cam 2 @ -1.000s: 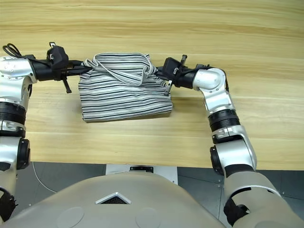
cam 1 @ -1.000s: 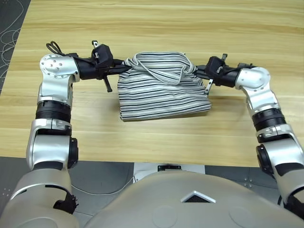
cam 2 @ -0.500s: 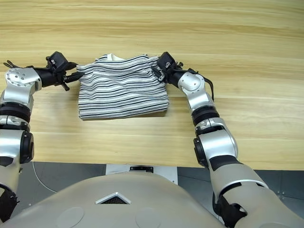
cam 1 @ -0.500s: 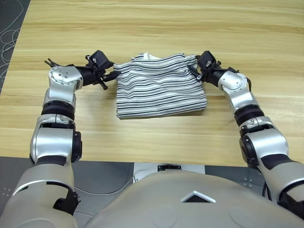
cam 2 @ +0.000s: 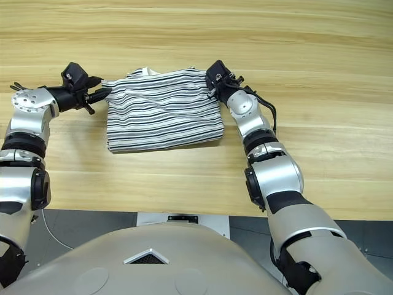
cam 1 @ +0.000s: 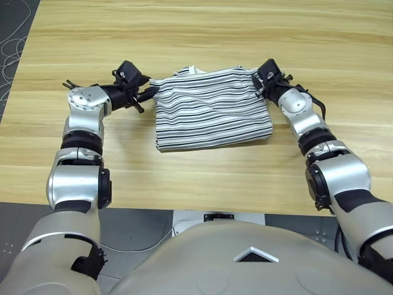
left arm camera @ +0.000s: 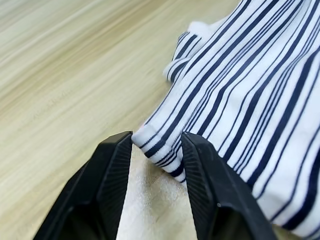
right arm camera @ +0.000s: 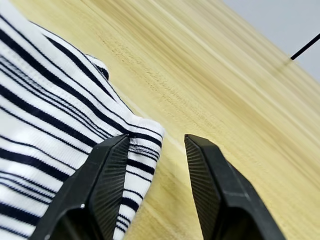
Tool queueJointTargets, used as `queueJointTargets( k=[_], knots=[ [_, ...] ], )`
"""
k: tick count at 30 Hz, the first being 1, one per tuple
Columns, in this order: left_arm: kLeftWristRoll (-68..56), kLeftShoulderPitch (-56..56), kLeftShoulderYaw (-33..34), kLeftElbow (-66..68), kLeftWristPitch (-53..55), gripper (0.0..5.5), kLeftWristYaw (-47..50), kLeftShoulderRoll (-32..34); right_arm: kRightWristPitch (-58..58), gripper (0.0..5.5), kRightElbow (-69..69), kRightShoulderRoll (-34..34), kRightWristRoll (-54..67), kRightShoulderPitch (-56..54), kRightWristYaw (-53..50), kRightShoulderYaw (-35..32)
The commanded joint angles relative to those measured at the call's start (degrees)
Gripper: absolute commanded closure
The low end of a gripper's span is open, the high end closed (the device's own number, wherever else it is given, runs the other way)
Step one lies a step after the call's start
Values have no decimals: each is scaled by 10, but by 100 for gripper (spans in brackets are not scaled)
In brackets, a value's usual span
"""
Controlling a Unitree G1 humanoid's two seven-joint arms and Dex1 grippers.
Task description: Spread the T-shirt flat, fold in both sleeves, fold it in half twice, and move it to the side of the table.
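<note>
A black-and-white striped T-shirt [cam 1: 212, 114] lies folded into a flat rectangle on the wooden table [cam 1: 258, 31], its collar at the far edge. My left gripper [cam 1: 151, 94] sits at the shirt's far left corner. In the left wrist view its fingers [left arm camera: 120, 165] stand apart, with the shirt's corner [left arm camera: 165, 142] lying loose between their tips. My right gripper [cam 1: 257, 86] is at the far right corner. It is open too, and the hem corner [right arm camera: 145, 137] rests against one finger [right arm camera: 107, 170], with bare wood in the gap.
Bare wood stretches far behind the shirt and out to both sides. The table's near edge [cam 1: 184, 208] runs close below the shirt. Dark floor with loose cables [cam 1: 12, 31] lies past the table's left end.
One second ago both grippers held the shirt's edge bunched up above the table. They have lowered it, and the shirt now lies flat.
</note>
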Motion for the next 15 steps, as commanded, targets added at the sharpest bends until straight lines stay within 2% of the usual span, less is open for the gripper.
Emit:
queueJointTargets(
  k=[1, 4, 7, 10, 15],
  knots=[
    [44, -4, -23, 53, 9, 371, 75, -19, 33, 345, 38, -6, -20, 21, -21, 7],
    [47, 0, -23, 69, 3, 371, 89, -23, 23, 345, 38, 0, -24, 27, -21, 8],
    [16, -8, -3, 47, -28, 371, 47, -24, -7, 345, 16, 0, -21, 15, -36, 3],
    [-20, -21, 22, -5, -37, 371, 6, -17, -46, 345, -43, -2, -17, 5, -57, -4],
    [-46, -6, 36, -113, -10, 371, -29, 1, -45, 345, -133, -1, -14, 21, -58, -7]
  ],
)
